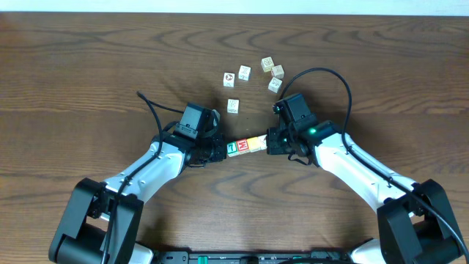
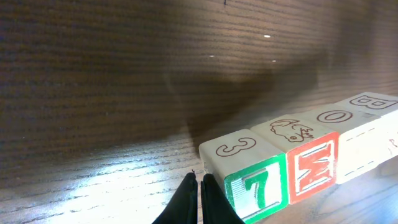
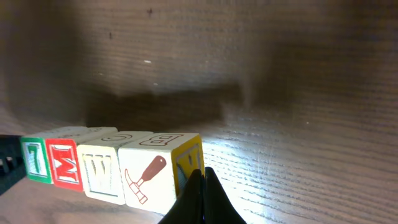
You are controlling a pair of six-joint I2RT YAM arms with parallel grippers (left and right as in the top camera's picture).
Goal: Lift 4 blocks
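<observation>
spanning left pincer to right pincer, blocks in row

Dark brown wood-grain table fills overhead view; pale strip along top edge. Wrist cams: bright glare on wood, soft shadows nearby.

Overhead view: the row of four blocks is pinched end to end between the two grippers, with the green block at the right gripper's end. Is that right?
No. The green block is at the end by the left gripper; the right gripper presses the yellow-sided block. The left wrist view shows it.
</observation>
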